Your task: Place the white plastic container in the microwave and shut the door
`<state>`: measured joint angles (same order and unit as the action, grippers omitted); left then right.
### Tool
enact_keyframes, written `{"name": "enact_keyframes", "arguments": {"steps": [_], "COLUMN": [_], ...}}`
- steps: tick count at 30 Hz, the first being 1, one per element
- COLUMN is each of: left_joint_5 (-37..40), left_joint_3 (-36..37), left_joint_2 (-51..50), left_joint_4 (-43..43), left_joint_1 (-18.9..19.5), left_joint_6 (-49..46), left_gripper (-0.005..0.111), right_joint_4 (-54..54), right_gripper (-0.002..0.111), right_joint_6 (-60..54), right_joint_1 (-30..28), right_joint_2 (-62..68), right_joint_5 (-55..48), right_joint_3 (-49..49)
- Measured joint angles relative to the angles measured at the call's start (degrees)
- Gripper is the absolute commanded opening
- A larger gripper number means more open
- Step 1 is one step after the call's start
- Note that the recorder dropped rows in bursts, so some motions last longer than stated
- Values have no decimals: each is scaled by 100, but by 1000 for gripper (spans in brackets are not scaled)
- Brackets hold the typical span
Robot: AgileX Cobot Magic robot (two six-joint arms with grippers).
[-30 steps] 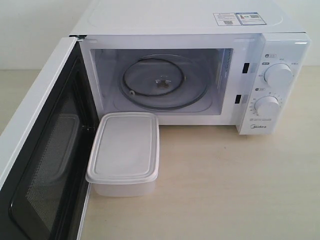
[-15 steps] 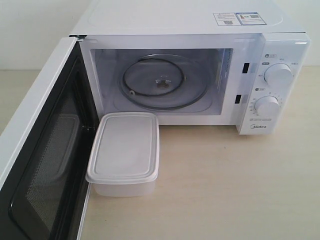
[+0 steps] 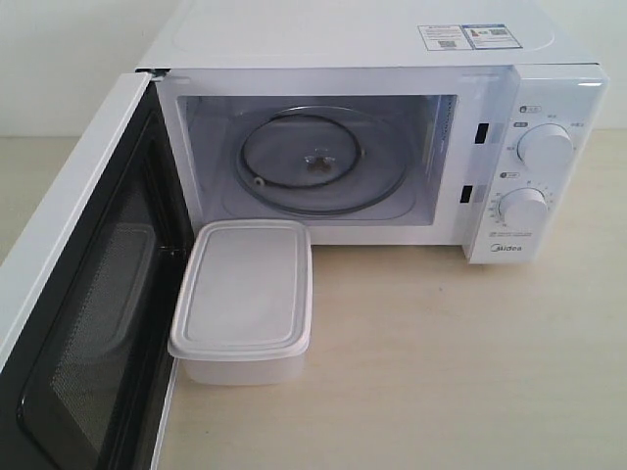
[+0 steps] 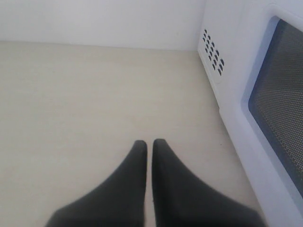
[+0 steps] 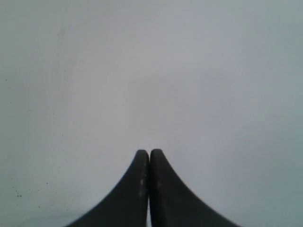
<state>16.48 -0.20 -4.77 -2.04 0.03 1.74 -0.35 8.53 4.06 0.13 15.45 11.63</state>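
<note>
- White plastic container (image 3: 243, 299): lower left of centre in the exterior view, lid on, standing on the pale wooden table (image 3: 451, 362) just in front of the cavity's left corner; its left edge lies close against the open door, contact cannot be told
- Microwave (image 3: 343, 39): fills the upper half of the frame; cavity open and empty, glass turntable (image 3: 318, 162) bare; two dials (image 3: 546, 147) at the right
- Door (image 3: 88, 294): swung wide open toward the left edge of the frame, black inner frame and mesh window facing the camera
- Left gripper (image 4: 149, 144): fingers drawn together with only a thin slit between the tips, nothing held; it hangs over bare table beside the door's outer face, whose mesh window (image 4: 281, 94) shows in the left wrist view
- Right gripper (image 5: 149, 152): tips pressed together, nothing held; only a blank pale surface lies behind it, so its place cannot be told
- Neither arm appears in the exterior view
- Progress, as judged: nothing of the task is done; the open door is the one condition already in place
- Left to do: spread a gripper's fingers, grasp the container, lift it over the sill onto the turntable, release, withdraw, then swing the door shut
- Note: the container sits near the door's hinge side, so it probably has to go in before the door can swing
</note>
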Motion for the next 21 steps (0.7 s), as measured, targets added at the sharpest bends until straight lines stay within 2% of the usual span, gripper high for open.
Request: {"name": "enact_keyframes", "arguments": {"steps": [5,11,17,21], "left_joint_5": [0,0,0,0], "left_joint_3": [0,0,0,0], "left_joint_2": [0,0,0,0], "left_joint_4": [0,0,0,0], "left_joint_1": [0,0,0,0], "left_joint_6": [0,0,0,0], "left_gripper": [4,4,4,4], "right_joint_4": [-79,219,1192,1928], "right_gripper": [0,0,0,0], "right_joint_6": [75,93,-378,-580], "right_joint_1": [0,0,0,0], "right_joint_2": [144,968,1982,2539], "right_joint_5": [-1376,-3029,-4978,-5903], "right_joint_3": [1324,2789,3968,4215]}}
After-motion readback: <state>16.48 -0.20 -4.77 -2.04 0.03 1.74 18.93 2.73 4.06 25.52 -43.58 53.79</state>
